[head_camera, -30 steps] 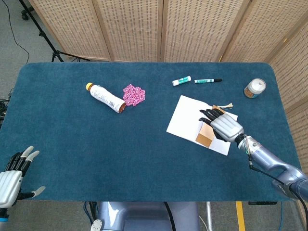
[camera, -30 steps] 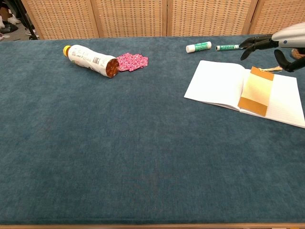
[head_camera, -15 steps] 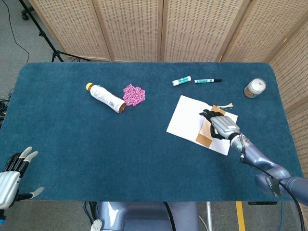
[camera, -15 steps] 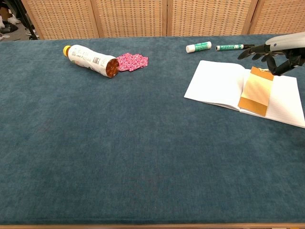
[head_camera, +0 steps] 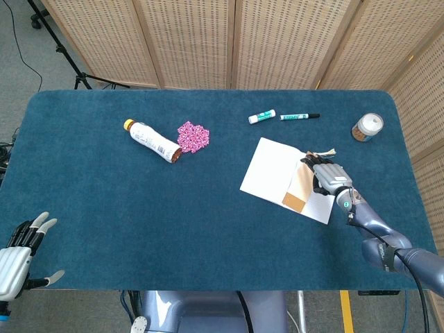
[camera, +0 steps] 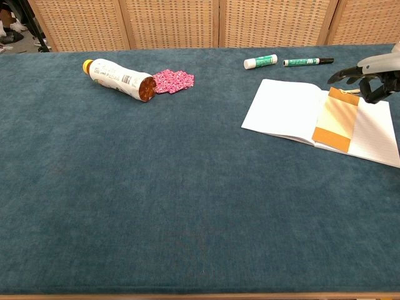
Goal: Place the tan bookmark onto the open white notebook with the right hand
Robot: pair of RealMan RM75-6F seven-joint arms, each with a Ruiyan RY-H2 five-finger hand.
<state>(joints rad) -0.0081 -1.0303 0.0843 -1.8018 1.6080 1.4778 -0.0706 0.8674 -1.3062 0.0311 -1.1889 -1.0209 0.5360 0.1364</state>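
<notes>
The open white notebook (head_camera: 269, 168) (camera: 287, 107) lies on the blue cloth at the right. Flat across its middle rests the tan bookmark (head_camera: 299, 189) (camera: 337, 119), with a darker band at its near end and a tassel at the far end. My right hand (head_camera: 327, 175) (camera: 374, 78) hovers just past the bookmark's far end, over the right page. Its thumb is held apart from the curled fingers, and it grips nothing. My left hand (head_camera: 17, 253) stays at the table's near left corner with fingers spread; the chest view does not show it.
A tipped bottle (head_camera: 152, 141) (camera: 117, 79) and a pink patterned piece (head_camera: 193, 136) (camera: 173, 80) lie at the back left. A glue stick (head_camera: 261, 116) (camera: 260, 61) and a marker (head_camera: 299, 116) (camera: 307, 62) sit behind the notebook. A small jar (head_camera: 367, 127) stands at the far right.
My right hand has slid rightward off the bookmark, baring more of it. The bookmark stays flat on the notebook. The left hand has barely moved.
</notes>
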